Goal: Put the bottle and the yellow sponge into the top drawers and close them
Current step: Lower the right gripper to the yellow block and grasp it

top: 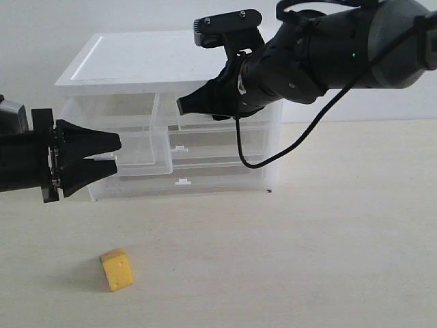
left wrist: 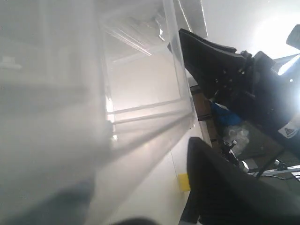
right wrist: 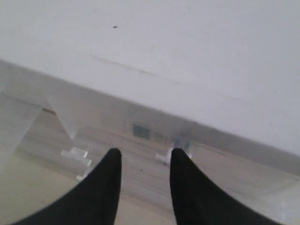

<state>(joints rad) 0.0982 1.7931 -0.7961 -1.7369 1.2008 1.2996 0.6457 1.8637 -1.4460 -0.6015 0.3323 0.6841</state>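
Observation:
The yellow sponge (top: 117,269) lies on the table in front of the drawer unit, apart from both grippers; in the left wrist view the yellow sponge (left wrist: 183,182) peeks out beside one dark finger (left wrist: 211,187). The left top drawer (top: 140,152) stands pulled out. My left gripper (top: 117,153) is open at its front left corner. My right gripper (top: 181,106) is at the front of the right top drawer (top: 259,116); in its wrist view the right gripper (right wrist: 146,154) is open and empty. A dim teal patch (right wrist: 140,131) shows through the plastic; the bottle itself is not clearly seen.
The translucent drawer unit has a white top (top: 136,65) and two wide lower drawers with white tab handles (top: 179,147). A black cable (top: 273,154) hangs from the right arm in front of the unit. Open table (top: 307,239) extends to the right of the sponge.

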